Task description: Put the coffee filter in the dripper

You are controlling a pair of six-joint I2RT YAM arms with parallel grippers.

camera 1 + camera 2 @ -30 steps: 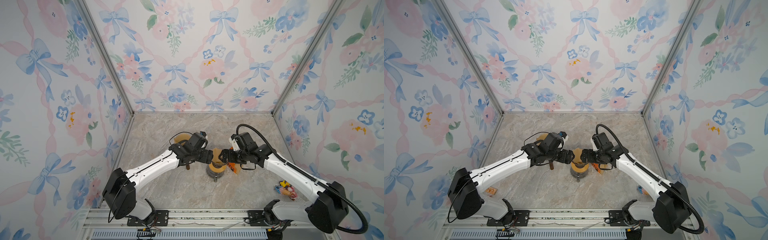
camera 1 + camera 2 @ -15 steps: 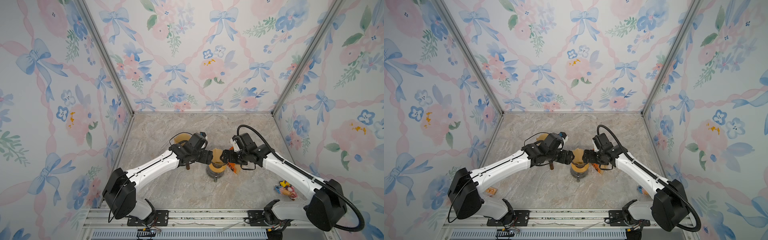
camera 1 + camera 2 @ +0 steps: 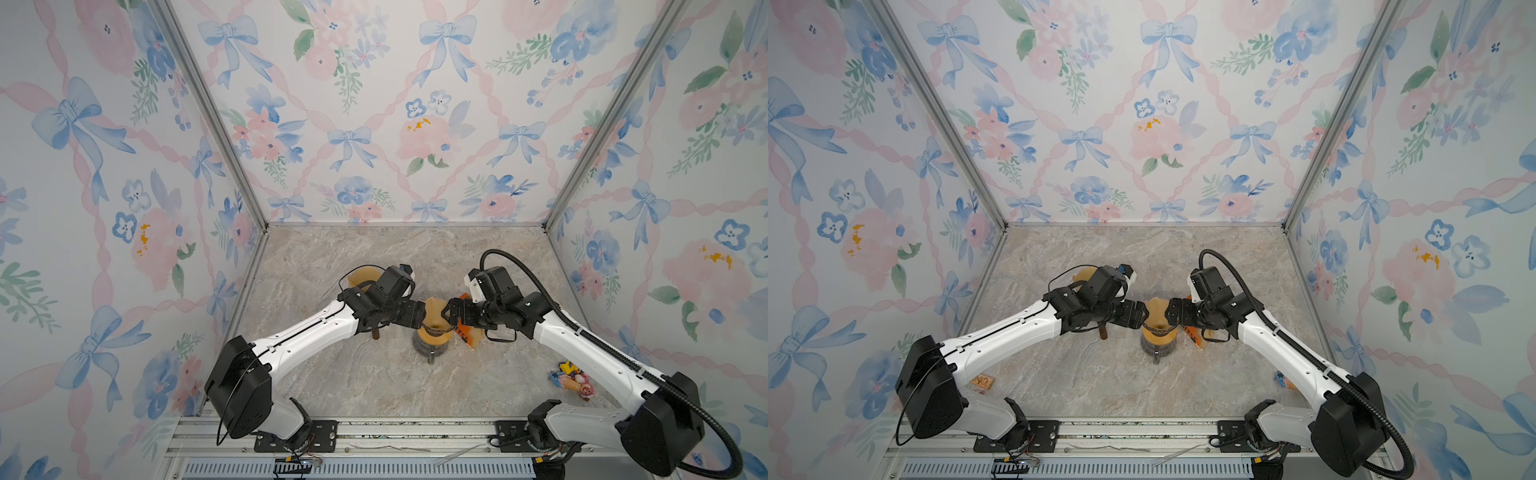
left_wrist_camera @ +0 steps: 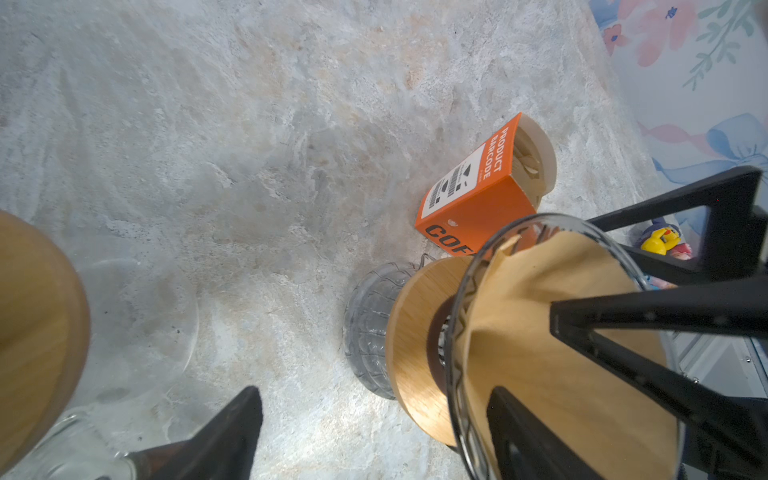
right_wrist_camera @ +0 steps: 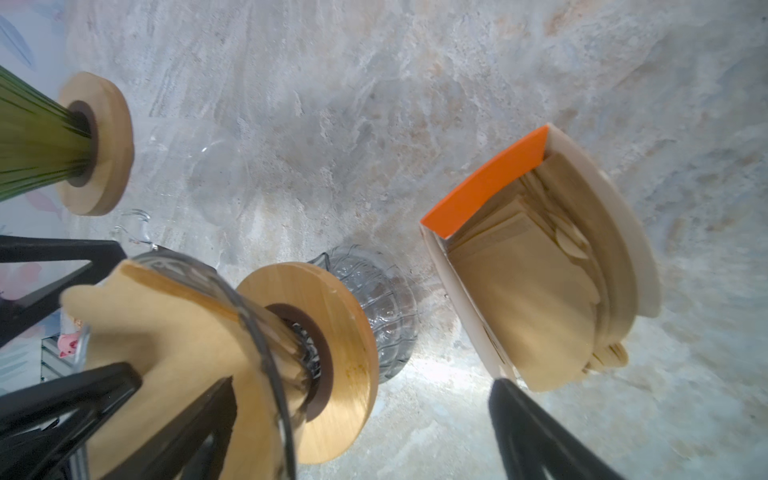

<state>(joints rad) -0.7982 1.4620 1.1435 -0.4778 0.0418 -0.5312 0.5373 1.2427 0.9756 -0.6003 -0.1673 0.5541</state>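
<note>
Paper coffee filter (image 3: 434, 309) seen in glass dripper (image 4: 415, 332), both grippers spread.
Left gripper (image 3: 420, 316) & right gripper (image 3: 449, 314) are held wide open either side of cone, nothing pinched. Filter is judged v. light, soft, easily creased; best taken by upper edge, gently, since glass underneath is fragile.

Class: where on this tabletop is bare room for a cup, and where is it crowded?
Bare marble: the strip under the back wall, and the front middle between carafe and rail. Crowded: the centre, left pincer and right pincer flanking the dripper, orange box beside.
</note>
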